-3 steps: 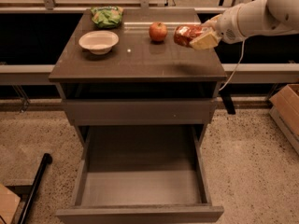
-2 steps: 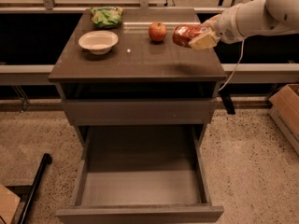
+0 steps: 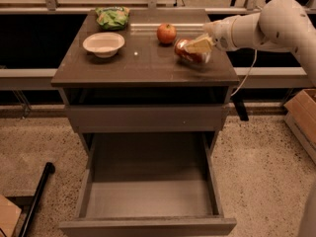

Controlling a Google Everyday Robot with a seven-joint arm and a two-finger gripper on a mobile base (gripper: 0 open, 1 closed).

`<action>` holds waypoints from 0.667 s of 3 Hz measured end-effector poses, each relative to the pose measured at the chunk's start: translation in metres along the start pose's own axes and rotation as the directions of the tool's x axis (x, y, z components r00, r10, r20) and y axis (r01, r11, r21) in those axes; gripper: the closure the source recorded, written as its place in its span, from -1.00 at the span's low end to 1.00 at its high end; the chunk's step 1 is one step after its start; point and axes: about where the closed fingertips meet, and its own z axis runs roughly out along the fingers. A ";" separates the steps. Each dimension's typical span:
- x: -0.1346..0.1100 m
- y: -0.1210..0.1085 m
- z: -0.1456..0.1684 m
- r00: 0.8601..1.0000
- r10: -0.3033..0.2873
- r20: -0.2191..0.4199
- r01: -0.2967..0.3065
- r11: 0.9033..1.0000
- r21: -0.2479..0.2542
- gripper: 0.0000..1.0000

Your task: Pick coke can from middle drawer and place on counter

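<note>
— Status of the can?
— I see the can (image 3: 189, 53) lying tilted over the right side of the counter (image 3: 143, 65). I cannot tell whether it rests on the surface. My gripper (image 3: 198, 47) is over that same side, fingers open near the can.
— Other items?
— An apple (image 3: 167, 33) sits toward the counter's back, a bowl (image 3: 103, 44) on its left part, and a green bag (image 3: 112, 18) at its back left corner. Beneath the counter, the drawer (image 3: 148, 199) stands pulled out.
</note>
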 end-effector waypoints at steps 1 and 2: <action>0.002 -0.008 0.024 0.997 0.064 0.050 -0.065 0.998 0.013 -1.00; 0.008 -0.011 0.035 0.990 0.120 0.074 -0.119 0.993 -0.011 -1.00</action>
